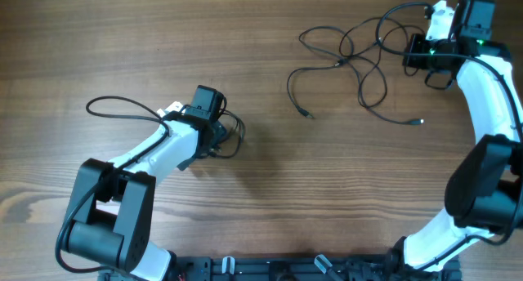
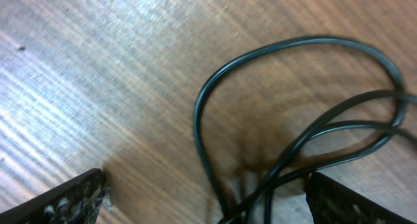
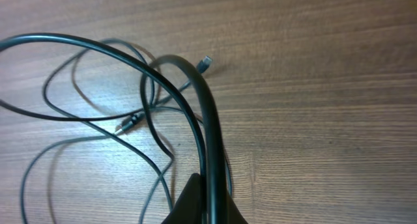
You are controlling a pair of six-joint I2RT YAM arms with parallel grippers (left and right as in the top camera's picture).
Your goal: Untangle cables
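Observation:
A loose tangle of thin black cables [image 1: 359,64] lies at the table's back right, with plug ends at the front [image 1: 306,113] and to the right [image 1: 418,121]. My right gripper [image 1: 414,52] at the tangle's right edge is shut on one cable [image 3: 210,120]; loops and small plugs [image 3: 206,61] lie beyond it. Another cable [image 1: 234,136] lies in small loops at my left gripper [image 1: 222,138]. In the left wrist view the left gripper [image 2: 205,188] is open, with the cable's strands [image 2: 273,172] on the table between its fingers.
A thin black loop [image 1: 114,105] curves out beside the left arm at the table's left. The wooden table [image 1: 270,199] carries nothing else. Both arm bases stand at the front edge.

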